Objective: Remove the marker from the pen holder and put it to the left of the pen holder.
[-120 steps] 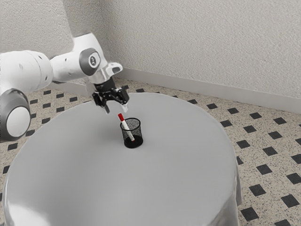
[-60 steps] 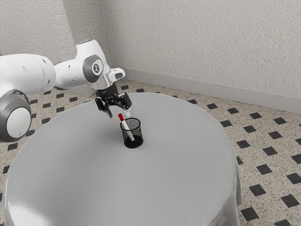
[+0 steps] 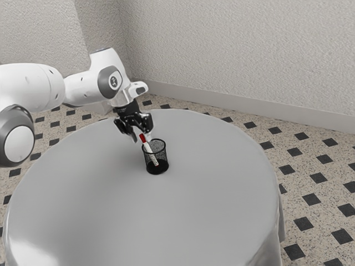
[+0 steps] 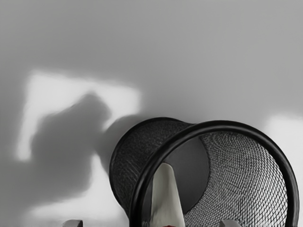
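Just left of centre in the exterior view, marker is in the pen holder, leaning, red cap up past the rim toward upper left. Black gripper is right at the cap, fingers spread. Wrist view agrees: fingertips well apart at lower left and lower right of the frame, marker between them, not pinched afaict. So step in hand = lining up the grasp; extraction not started. Next: centre on the cap end, match the tilt, go slightly lower if needed, close, then pull up along the marker's lean until the tip clears the mesh. Risk: finger clips the rim, or a sideways pull tips the holder. Set-down on the table, left of the holder, comes after.
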